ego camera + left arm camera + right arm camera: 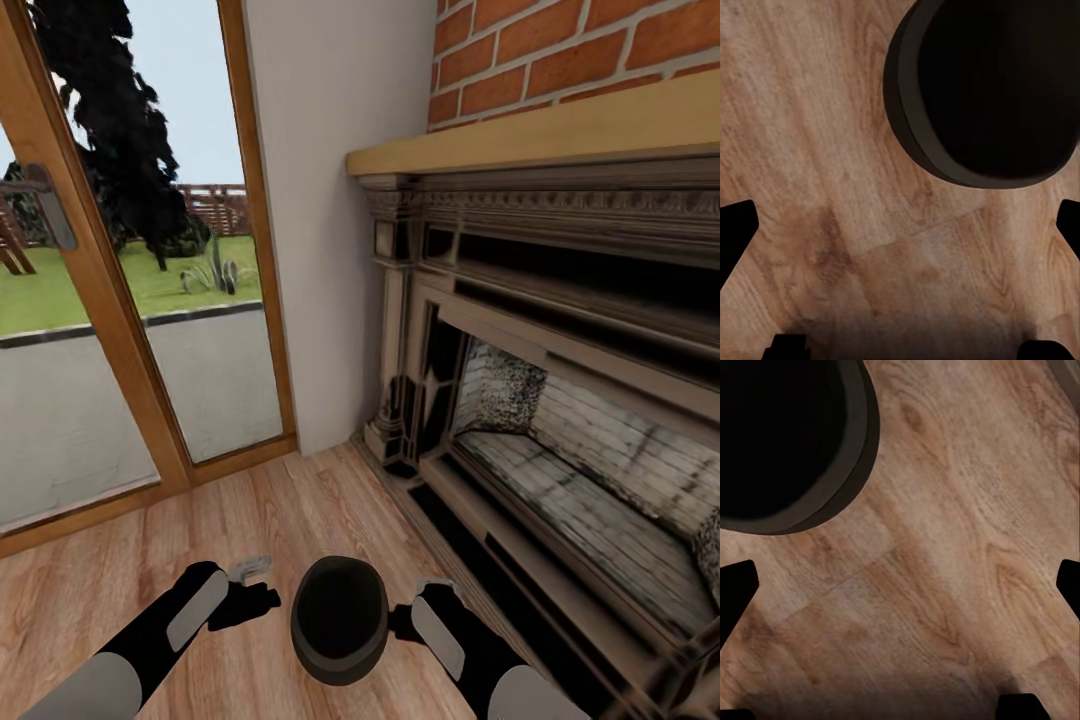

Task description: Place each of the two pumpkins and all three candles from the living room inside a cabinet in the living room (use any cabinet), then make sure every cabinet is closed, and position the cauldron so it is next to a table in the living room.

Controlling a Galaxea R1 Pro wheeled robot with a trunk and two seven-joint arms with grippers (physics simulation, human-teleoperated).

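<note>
The cauldron (340,620) is sitting on the wooden floor (150,560) in front of the fireplace (560,400), flanked by the left tool (250,590) and the right tool (415,605). Both wrist views are showing each tool's fingers spread wide over bare floorboards, released and gripping nothing. The left tool seems to be hovering just beside the cauldron's rim, though contact is hard to judge.
</note>
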